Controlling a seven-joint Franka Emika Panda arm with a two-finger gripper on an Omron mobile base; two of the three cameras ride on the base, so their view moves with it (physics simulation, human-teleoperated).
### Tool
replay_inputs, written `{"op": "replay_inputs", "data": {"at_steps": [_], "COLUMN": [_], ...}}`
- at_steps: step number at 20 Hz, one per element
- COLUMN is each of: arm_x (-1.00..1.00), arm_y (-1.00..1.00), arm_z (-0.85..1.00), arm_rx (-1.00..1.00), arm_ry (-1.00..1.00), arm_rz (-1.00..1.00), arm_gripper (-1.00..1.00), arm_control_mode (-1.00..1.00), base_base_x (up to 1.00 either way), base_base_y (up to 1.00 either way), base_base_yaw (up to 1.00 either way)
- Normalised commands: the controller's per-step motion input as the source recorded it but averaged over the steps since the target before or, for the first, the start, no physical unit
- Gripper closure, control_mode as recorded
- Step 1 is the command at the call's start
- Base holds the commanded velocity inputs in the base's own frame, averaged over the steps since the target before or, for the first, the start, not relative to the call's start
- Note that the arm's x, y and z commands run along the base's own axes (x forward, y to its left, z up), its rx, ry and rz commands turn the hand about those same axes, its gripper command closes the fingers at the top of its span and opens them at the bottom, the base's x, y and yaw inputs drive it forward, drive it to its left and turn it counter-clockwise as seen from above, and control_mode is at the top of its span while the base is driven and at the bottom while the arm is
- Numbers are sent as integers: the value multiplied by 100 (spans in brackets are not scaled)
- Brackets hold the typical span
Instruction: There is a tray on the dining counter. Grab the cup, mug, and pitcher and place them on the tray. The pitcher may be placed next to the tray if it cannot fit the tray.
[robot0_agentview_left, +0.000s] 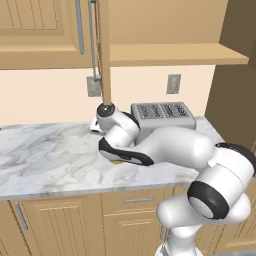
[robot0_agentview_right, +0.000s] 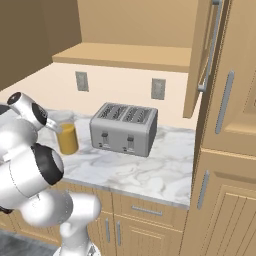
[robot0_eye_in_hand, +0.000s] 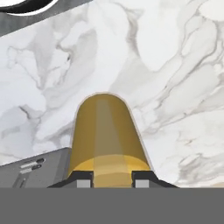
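Note:
The pitcher (robot0_agentview_right: 67, 136), clear glass with orange juice in its lower part, stands on the marble worktop just left of the toaster. My gripper (robot0_agentview_right: 54, 126) reaches it from the left at its rim. In the hand view the pitcher (robot0_eye_in_hand: 107, 135) runs away from my gripper (robot0_eye_in_hand: 113, 181), whose two dark fingertips (robot0_eye_in_hand: 84, 181) sit open astride its near wall. In the left base view my arm covers all but an orange sliver of the pitcher (robot0_agentview_left: 116, 161). The tray, dining counter, cup and mug are out of view.
A grey four-slot toaster (robot0_agentview_right: 124, 129) (robot0_agentview_left: 162, 116) stands close to the pitcher's right. An open wall-cabinet door (robot0_agentview_right: 200, 60) (robot0_agentview_left: 105, 50) hangs over the worktop (robot0_agentview_left: 45, 155). A tall cabinet (robot0_agentview_right: 230, 150) ends the worktop on the right.

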Motion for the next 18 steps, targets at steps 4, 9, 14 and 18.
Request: {"op": "replay_inputs", "data": {"at_steps": [4, 9, 14, 18], "arm_x": [-22, 0, 0, -4], "arm_y": [0, -1, -3, -18], "arm_z": [0, 0, 0, 9], "arm_rx": [-2, 0, 0, 0], "arm_ry": [-2, 0, 0, 0], "arm_rz": [29, 5, 3, 9], "arm_gripper": [100, 100, 100, 100], "arm_control_mode": [-100, -100, -100, -100], "base_base_x": [0, 0, 0, 0], "base_base_y": [0, 0, 0, 0], "base_base_yaw": [0, 0, 0, 0]}}
